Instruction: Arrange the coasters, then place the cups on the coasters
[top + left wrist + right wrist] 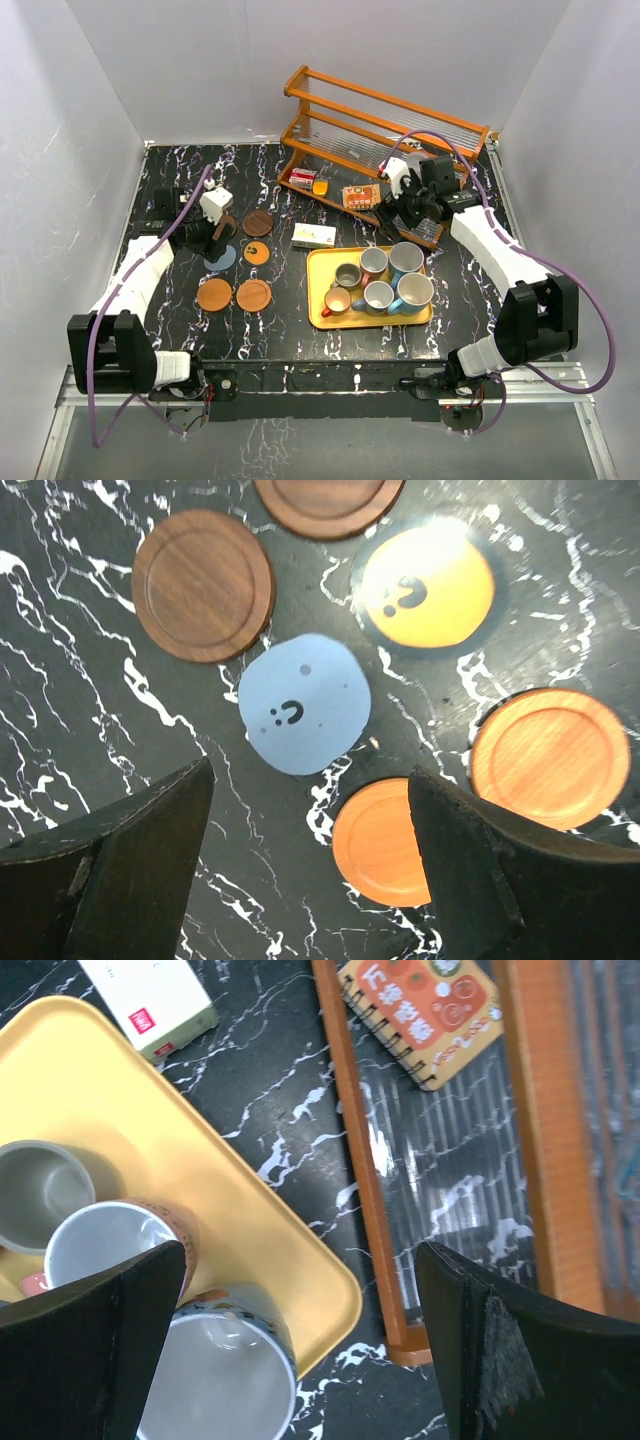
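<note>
With the left end effector (310,785) released above the blue-grey coaster (305,702) at mid-frame, it should lower squarely and pinch one thin edge without nudging the orange coasters (550,758) at lower right.

bench (80,750): black marble-look, glossy | brown coasters (203,584): wood grain, satin | blue-grey coaster (304,702): matt, smooth | tray (250,1220): smooth yellow plastic | cups (413,290): glazed, shiny | rack (545,1130): varnished wood

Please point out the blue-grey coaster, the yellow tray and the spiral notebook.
blue-grey coaster (303,702): left wrist view, middle of its top face.
yellow tray (220,1192): right wrist view, bare floor just inside its rim.
spiral notebook (425,1010): right wrist view, middle of its orange cover.
</note>
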